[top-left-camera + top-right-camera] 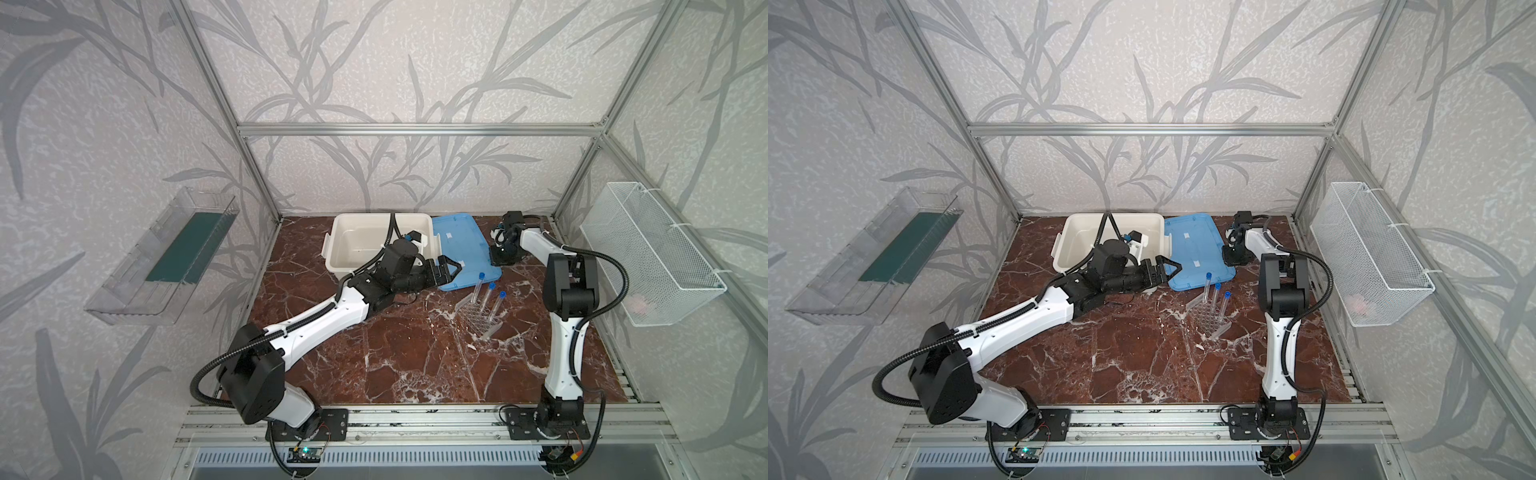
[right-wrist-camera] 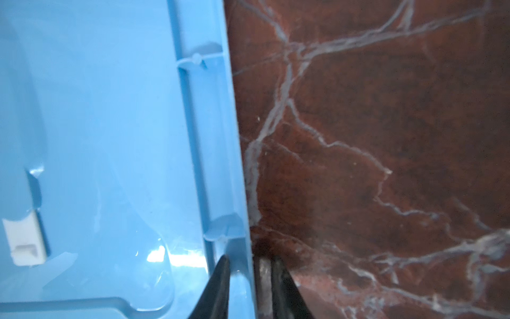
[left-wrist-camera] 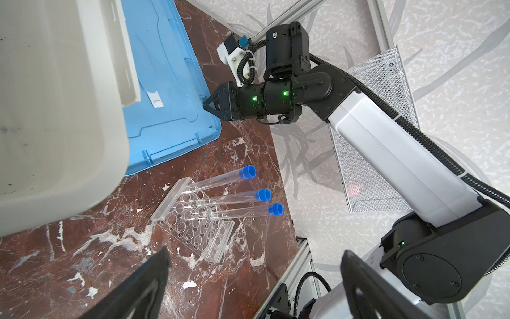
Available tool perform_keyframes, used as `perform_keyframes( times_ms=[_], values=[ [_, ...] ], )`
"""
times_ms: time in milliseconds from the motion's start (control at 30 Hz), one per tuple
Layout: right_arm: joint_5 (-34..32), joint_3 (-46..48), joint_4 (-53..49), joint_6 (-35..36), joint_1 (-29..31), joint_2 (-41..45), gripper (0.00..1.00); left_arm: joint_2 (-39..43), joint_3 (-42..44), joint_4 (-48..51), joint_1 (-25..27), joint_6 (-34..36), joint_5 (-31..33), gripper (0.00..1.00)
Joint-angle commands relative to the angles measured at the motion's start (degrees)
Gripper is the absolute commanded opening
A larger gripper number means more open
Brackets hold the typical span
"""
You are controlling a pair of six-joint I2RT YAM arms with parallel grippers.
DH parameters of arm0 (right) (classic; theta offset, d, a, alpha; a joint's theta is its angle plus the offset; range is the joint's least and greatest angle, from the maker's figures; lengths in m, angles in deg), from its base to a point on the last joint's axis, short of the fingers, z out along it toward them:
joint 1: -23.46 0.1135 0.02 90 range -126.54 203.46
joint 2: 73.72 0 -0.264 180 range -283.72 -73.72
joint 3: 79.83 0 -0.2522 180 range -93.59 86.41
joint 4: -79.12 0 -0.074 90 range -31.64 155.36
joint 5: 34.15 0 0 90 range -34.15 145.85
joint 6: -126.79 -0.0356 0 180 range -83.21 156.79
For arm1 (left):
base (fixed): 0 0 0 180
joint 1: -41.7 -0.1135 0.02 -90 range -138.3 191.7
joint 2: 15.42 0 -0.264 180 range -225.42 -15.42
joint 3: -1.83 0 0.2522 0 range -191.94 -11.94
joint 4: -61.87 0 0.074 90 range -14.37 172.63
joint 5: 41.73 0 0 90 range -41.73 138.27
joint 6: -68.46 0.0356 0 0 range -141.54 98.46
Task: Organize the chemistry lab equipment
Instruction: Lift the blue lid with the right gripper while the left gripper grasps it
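Chemistry lab equipment (image 1: 478, 319) sits out on the marbled surface (image 1: 395, 353) while the action is over at the blue lid (image 2: 96, 124). The right gripper (image 2: 248, 265) is down on the lid's long edge, one finger inside the raised rim and one outside it, still closing on that rim. From the left wrist view the same gripper (image 3: 205, 106) comes to a point right at that edge. The lid lies flat on the surface, just beside the open white tub (image 1: 374, 215). Across the lid, in both top views, the left gripper (image 1: 451, 271) (image 1: 1168, 270) hangs over the near corner where tub and lid meet, jaws spread wide and gripping nothing. Just in front of the lid's near corner, three tubes (image 3: 234, 198) with blue caps stand in a row in the holes of the clear perforated rack (image 3: 193, 226), caps up. The rack rests on the surface between the arms, nearer the right one. A wire basket (image 1: 648, 257) hangs on the right wall, a clear tray (image 1: 124, 286) on the left.
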Motion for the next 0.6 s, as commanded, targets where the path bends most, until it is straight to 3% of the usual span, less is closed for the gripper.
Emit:
perform_keyframes(
  times_ms=[0, 67, 233, 567],
  values=[
    [-0.79, 0.75, -1.69, 0.49, -0.36, 1.07, 0.24, -0.83, 0.48, -1.64, 0.17, -0.74, -0.5, 0.97],
    [-1.3, 0.46, -1.85, 0.8, -0.36, 0.26, 0.24, -0.79, 0.43, -1.63, 0.18, -0.8, -0.52, 0.97],
    [-2.17, 2.16, -1.28, 0.93, -0.28, 0.96, 0.1, -0.28, 0.74, -1.93, 0.17, -0.86, -0.6, 0.97],
    [-2.8, 6.79, -0.21, -1.2, -0.3, 12.88, 0.01, 0.52, 1.07, -1.53, 0.17, -0.49, -0.19, 0.97]
  ],
)
